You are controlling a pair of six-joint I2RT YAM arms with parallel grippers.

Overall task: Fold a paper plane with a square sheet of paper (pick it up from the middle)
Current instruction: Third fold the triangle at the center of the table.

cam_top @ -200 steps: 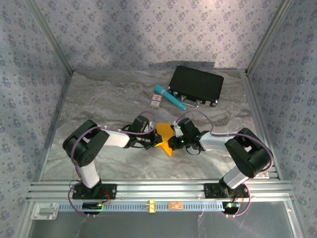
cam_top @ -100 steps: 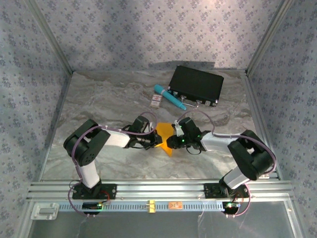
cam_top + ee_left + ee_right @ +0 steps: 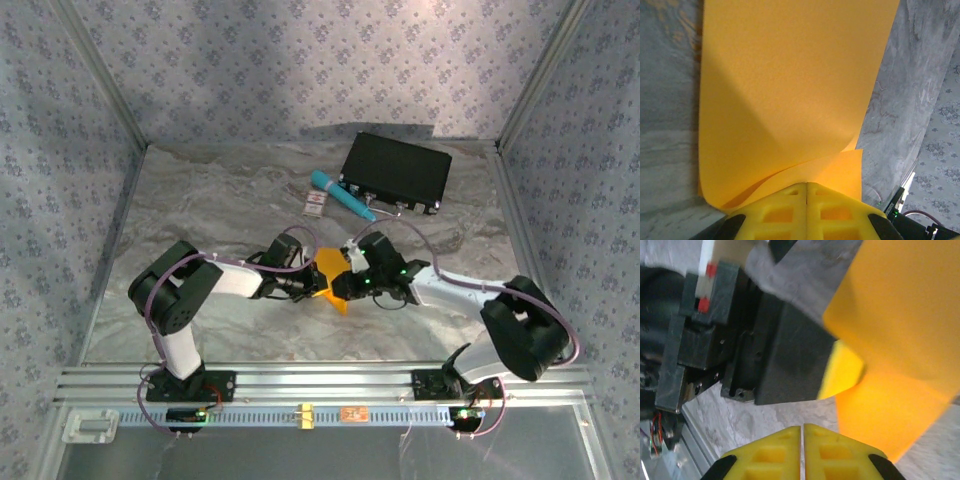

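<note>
- Square sheet of paper (image 3: 327,264) sits at the middle of the counter (image 3: 200,210), between the two arms' wrists, with one orange-yellow corner poking out toward the near edge.
- From the left wrist, the paper is doubled over itself. A broad upper layer curves away from the camera, and a lower layer shows beneath it near the fingertips.
- The left gripper (image 3: 806,189) has its yellow jaws pressed together, and the paper comes out right at their tips, so they are pinching the sheet's near edge.
- The right gripper (image 3: 802,434) has its jaws nearly closed, with a small gap between them.
- Orange paper lies just beyond and to one side of the right gripper's tips. Whether any of it is caught between them cannot be told.
- In the right wrist view, the other arm's black body reaches in from the left, and one yellow fingertip rests on the paper's edge.
- At the far side of the counter, well apart from the paper, lies a black case (image 3: 395,172).
- A teal pen (image 3: 342,195) lies just in front of the case, and a small white-and-red card (image 3: 316,206) sits beside the pen.
</note>
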